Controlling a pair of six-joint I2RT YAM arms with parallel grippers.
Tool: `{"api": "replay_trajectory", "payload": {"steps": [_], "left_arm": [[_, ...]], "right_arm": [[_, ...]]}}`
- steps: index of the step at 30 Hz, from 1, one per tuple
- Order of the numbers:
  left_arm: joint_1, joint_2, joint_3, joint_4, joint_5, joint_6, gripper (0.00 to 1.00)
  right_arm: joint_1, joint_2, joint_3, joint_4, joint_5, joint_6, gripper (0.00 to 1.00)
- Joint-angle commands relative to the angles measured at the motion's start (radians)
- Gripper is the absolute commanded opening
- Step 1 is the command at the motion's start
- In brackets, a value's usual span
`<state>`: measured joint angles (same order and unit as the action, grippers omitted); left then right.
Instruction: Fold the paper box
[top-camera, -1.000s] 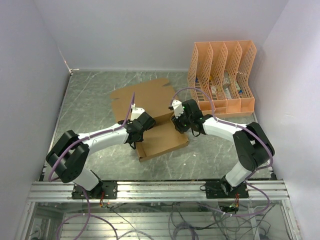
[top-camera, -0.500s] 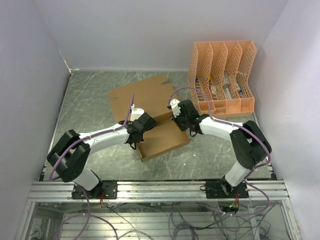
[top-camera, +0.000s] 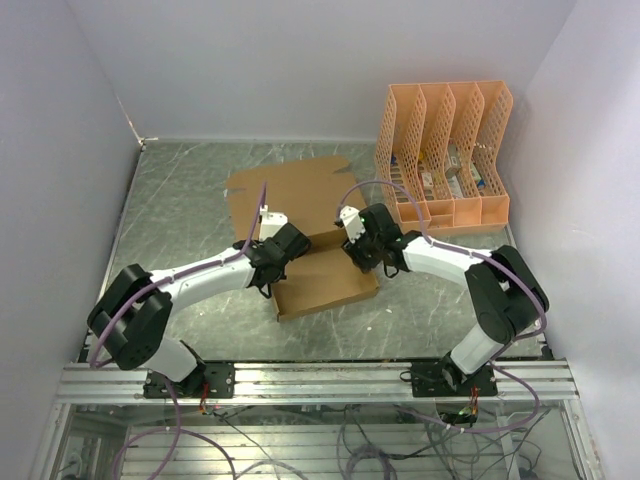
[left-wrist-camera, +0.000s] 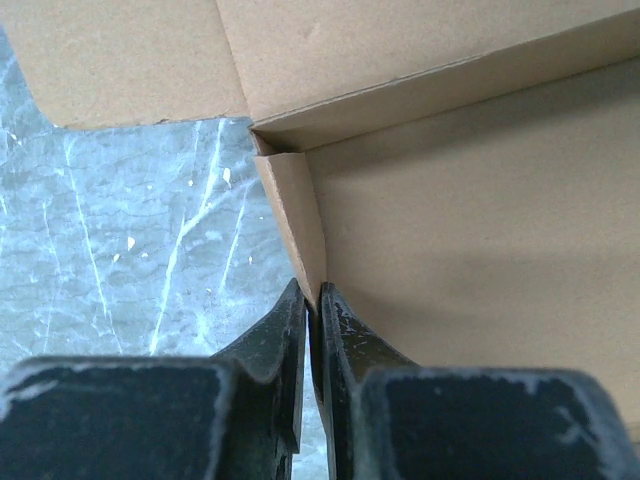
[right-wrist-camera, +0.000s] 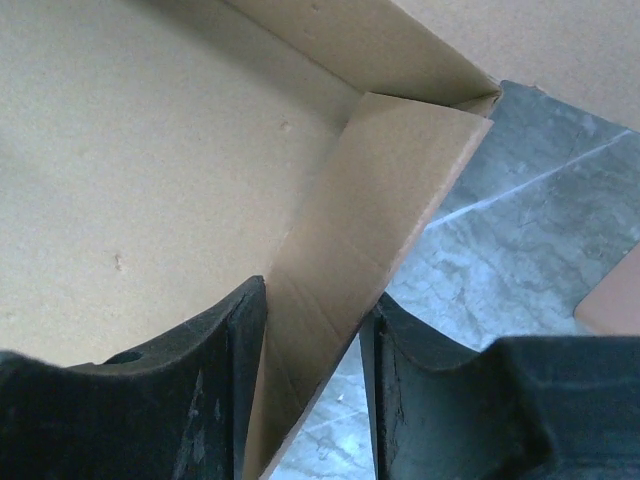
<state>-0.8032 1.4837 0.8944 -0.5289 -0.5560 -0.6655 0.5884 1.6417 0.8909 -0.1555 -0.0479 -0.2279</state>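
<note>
two light, stiff walls of the paper box (top-camera: 325, 285) are my holds: left end effector (left-wrist-camera: 314, 300) clamped on one, right end effector (right-wrist-camera: 312, 300) astride another, whether gripping i cannot tell.

Marble table (top-camera: 175, 200): paper box (top-camera: 330, 285), orange organizer (top-camera: 445, 140).

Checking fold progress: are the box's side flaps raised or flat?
Raised: left gripper pinches and right gripper straddles an upright side flap of the paper box.
</note>
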Motion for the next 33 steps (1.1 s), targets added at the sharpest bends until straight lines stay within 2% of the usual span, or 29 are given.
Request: {"api": "replay_trajectory", "payload": {"steps": [1, 7, 8, 9, 14, 18, 20, 21, 23, 33], "left_arm": [[-0.014, -0.04, 0.005, -0.005, -0.011, -0.003, 0.16], [-0.017, -0.041, 0.011, -0.008, -0.013, -0.005, 0.14], [-0.019, -0.042, 0.011, -0.008, -0.014, -0.006, 0.13], [-0.019, -0.044, 0.011, -0.006, -0.013, -0.006, 0.13], [-0.027, -0.049, 0.014, 0.008, -0.014, -0.013, 0.11], [-0.053, -0.057, 0.026, 0.014, -0.029, -0.029, 0.11], [-0.067, -0.064, 0.028, 0.011, -0.04, -0.042, 0.11], [-0.072, -0.069, 0.027, 0.009, -0.044, -0.053, 0.11], [-0.08, -0.091, 0.017, 0.013, -0.053, -0.075, 0.11], [-0.101, -0.148, -0.026, 0.005, -0.085, -0.17, 0.09]], "right_arm": [[-0.004, -0.026, -0.034, -0.04, -0.002, -0.023, 0.41], [-0.003, 0.008, -0.026, -0.066, 0.03, -0.022, 0.22], [-0.001, 0.006, -0.027, -0.074, 0.039, -0.026, 0.07], [0.003, 0.003, -0.033, -0.077, 0.062, -0.033, 0.0], [0.063, -0.042, -0.078, -0.028, 0.272, -0.092, 0.0], [0.064, -0.026, -0.047, -0.036, 0.243, -0.085, 0.01], [0.055, -0.011, -0.024, -0.062, 0.194, -0.076, 0.25], [0.049, -0.008, -0.015, -0.073, 0.171, -0.072, 0.31], [0.033, -0.013, -0.006, -0.089, 0.133, -0.062, 0.37], [-0.002, -0.066, -0.036, -0.188, 0.067, -0.065, 0.37]]}}
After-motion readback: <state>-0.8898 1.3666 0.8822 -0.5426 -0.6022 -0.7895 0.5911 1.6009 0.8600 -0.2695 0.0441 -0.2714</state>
